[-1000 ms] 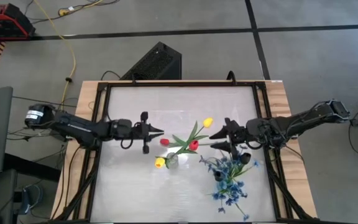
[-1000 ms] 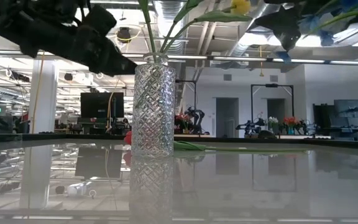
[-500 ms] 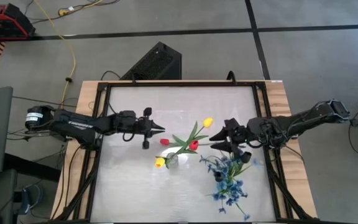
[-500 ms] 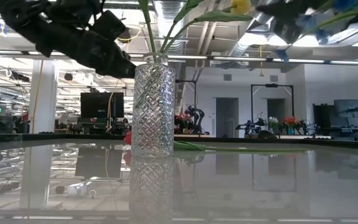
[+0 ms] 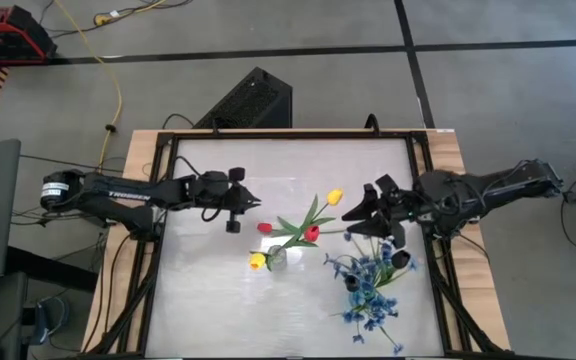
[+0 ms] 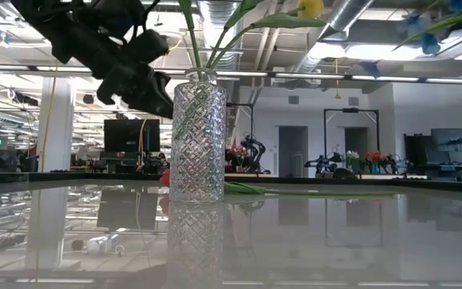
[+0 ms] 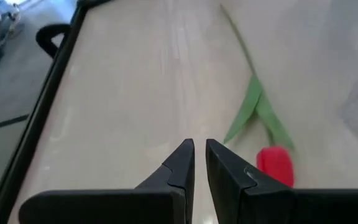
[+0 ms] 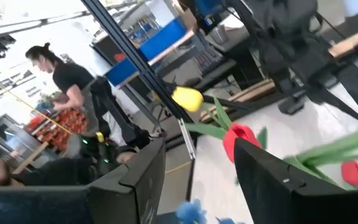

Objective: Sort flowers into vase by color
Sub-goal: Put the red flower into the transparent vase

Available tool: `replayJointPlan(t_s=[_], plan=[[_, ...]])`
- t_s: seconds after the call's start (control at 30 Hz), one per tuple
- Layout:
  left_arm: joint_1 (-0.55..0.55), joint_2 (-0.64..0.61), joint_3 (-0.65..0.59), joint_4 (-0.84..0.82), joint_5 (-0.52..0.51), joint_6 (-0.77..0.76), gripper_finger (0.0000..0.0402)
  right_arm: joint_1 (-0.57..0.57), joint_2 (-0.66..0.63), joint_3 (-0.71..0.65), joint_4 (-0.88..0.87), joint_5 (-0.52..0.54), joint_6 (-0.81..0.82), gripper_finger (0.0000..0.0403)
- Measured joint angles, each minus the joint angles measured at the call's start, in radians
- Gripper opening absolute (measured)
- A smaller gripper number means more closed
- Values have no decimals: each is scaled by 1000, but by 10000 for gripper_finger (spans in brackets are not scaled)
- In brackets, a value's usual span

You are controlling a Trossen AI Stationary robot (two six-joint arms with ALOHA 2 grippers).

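**Loose red tulip: miss risk**

Left gripper w/ fingers pressed nearly together, empty, hovering just short of the red tulip lying flat on the table, approx 11 o'clock of the vase. Vase already holds yellow + red tulips. Right gripper at vase's 3 o'clock, fingers spread, empty, above the blue flowers. Risk: tips this narrow would likely shove the head, not grab the thin stem; low sweep could knock the vase.

Glossy table: glass vase, loose red tulip lying flat
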Motion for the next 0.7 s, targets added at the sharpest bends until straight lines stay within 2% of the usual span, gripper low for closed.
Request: replayJointPlan(t_s=[0.47,0.57,0.7], plan=[[175,0,-39,26,34,14,30,-11,0,83,-117,14,-14,216],[197,40,-39,51,34,6,40,-23,1,84,-129,15,-35,216],[211,154,-21,83,85,-28,78,-40,1,84,-153,14,-57,216]])
